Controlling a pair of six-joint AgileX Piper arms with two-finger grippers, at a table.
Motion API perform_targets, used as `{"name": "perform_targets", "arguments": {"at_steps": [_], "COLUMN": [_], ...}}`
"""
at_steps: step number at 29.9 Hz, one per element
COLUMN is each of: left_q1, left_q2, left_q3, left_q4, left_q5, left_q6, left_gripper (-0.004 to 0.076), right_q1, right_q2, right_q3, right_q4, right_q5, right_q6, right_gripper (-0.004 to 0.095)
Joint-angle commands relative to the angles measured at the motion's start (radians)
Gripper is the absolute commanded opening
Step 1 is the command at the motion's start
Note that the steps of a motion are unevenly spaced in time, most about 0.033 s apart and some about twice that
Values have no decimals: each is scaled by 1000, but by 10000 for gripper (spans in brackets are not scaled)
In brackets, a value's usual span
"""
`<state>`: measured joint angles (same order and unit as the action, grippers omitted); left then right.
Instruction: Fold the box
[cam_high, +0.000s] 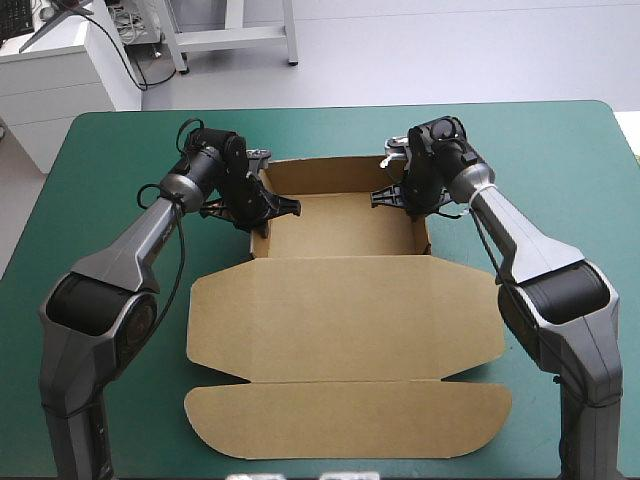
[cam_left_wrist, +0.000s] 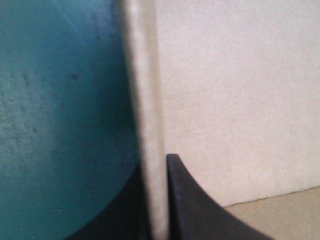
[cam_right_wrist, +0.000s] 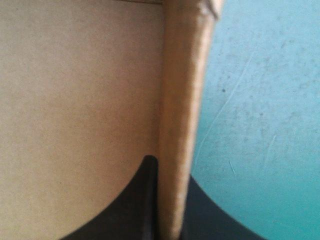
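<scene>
- Box (cam_high: 340, 228) stands as an open tray at the far middle of the table (cam_high: 560, 160), its walls raised. The lid (cam_high: 345, 315) lies flat and reaches toward the near edge, and the tuck flap (cam_high: 345, 420) lies closest to that edge.
- It looks like thin brown board, so it is probably light. Each panel should be fairly stiff but will bend readily at a crease. A hard pinch could dent an edge, and a push from one side only would likely slide the tray over the teal-green cover (cam_left_wrist: 60, 125).
- Left gripper (cam_high: 262, 208) is clamped on the left wall (cam_left_wrist: 150, 115). In its wrist view the black fingers (cam_left_wrist: 195, 210) stand one on each side of the wall's top edge, all but meeting.
- Right gripper (cam_high: 402, 197) pinches the right wall (cam_right_wrist: 177, 115) the same way. One finger (cam_right_wrist: 135, 200) is inside the tray and the other is outside, over the cover.
- The best holds look to be the tops of the walls, where the grippers sit, or the free corners of the lid. A panel lying flat gives the fingers nothing to catch except its rim.
- No other object shows on the table near the box. What stands in the way is the robot itself: both grippers sit on the side walls, and a lid swung up toward the tray would probably meet them there.
</scene>
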<state>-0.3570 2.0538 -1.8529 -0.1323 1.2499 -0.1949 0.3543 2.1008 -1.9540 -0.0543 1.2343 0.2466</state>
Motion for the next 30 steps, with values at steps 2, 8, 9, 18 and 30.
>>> {"name": "perform_targets", "arguments": {"at_steps": [2, 8, 9, 18, 30], "left_q1": [-14, -14, -14, -14, -10], "left_q2": [-44, -44, -44, -44, -44], "left_q3": [-27, -27, -27, -34, -88], "left_q4": [-63, -69, -69, -71, -51], "left_q5": [20, 15, 15, 3, 21], "left_q6": [40, 45, 45, 104, 104], "left_gripper": [0, 178, 235, 592, 592], "right_q1": [15, 31, 33, 32, 32], "right_q2": [-38, -38, -38, -38, -58], "right_q3": [-19, -19, -21, -53, -70], "right_q4": [73, 10, -12, -58, -135], "right_q5": [17, 17, 17, 17, 17], "right_q6": [-27, -27, -27, -8, -4], "right_gripper": [1, 184, 277, 619, 619]}}
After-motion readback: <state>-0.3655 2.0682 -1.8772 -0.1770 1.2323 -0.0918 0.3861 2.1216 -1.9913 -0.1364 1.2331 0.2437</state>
